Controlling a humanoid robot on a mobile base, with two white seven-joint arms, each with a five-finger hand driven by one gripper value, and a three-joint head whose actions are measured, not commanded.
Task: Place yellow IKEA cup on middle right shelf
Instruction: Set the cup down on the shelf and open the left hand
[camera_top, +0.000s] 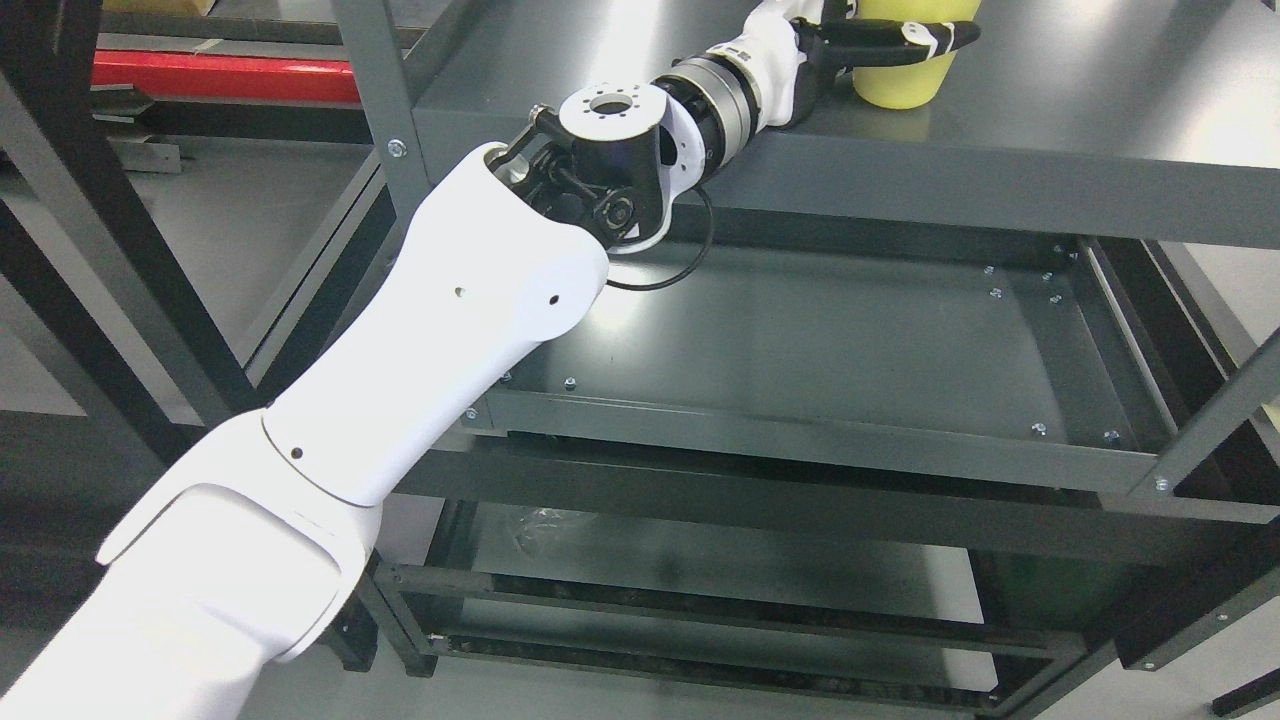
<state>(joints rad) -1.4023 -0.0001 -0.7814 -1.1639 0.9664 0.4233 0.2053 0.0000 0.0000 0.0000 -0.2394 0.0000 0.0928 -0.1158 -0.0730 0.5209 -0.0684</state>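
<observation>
You see left robot hand (880, 40) at top edge of head view, fingers (935, 36) wrapped around yellow cup (905, 80), grasping it. Cup upright, base resting on grey upper shelf (1050, 130) of metal rack. Lower tray shelf (830, 350) sits directly beneath. Your right arm out of view.

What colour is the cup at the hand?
Yellow cup, seen in the head view, its top cropped.
</observation>
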